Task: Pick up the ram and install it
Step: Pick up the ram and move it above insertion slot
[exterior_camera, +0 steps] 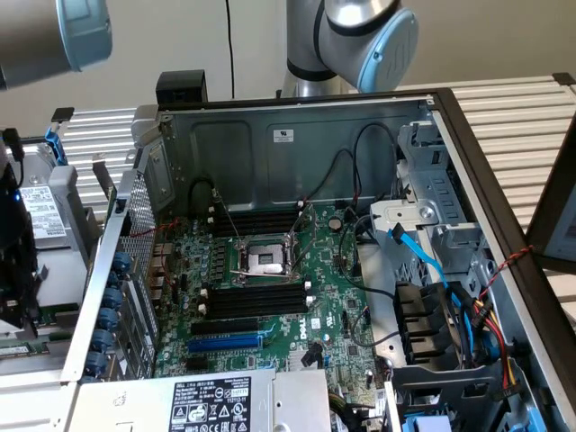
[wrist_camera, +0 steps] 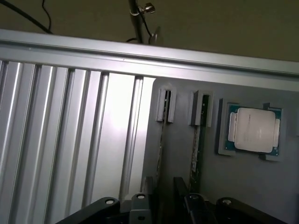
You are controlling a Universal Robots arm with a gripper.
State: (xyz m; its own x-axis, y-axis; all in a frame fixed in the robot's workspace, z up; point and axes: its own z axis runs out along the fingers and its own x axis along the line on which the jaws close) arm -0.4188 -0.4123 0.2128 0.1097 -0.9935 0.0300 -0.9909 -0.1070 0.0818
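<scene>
The hand (wrist_camera: 163, 207) was seen only partly open, with nothing held. Its fingers (wrist_camera: 140, 208) were poised low over a grey tray (wrist_camera: 243, 186) in which a CPU (wrist_camera: 254, 131) was seated. The ram (wrist_camera: 161, 140) was stood on edge in a clip holder, on the far side of a second stick (wrist_camera: 196, 144) from the CPU. That second stick was held the same way, just beside the CPU. The gap between the fingers was judged to be lined up with the ram; whether it was touched could not be told.

Trouble was judged likeliest at the grasp. The two sticks were set close together, so the second stick could be struck or pinched by the finger nearer the CPU. The ram was presented edge-on and thin, so a slightly skewed closing could tilt it in its holder or leave it gripped crooked. A crooked grip would then be carried to the slots (exterior_camera: 256, 299), where a tilted stick could jam.

The tray, the CPU, both sticks and the ribbed surface (wrist_camera: 70, 140) beyond the ram from the CPU were given by the wrist view. The open case (exterior_camera: 297, 112), the board's black slots, the blue slot (exterior_camera: 225, 342), the empty socket (exterior_camera: 267, 261) and the arm (exterior_camera: 360, 36) were given by the exterior view.
</scene>
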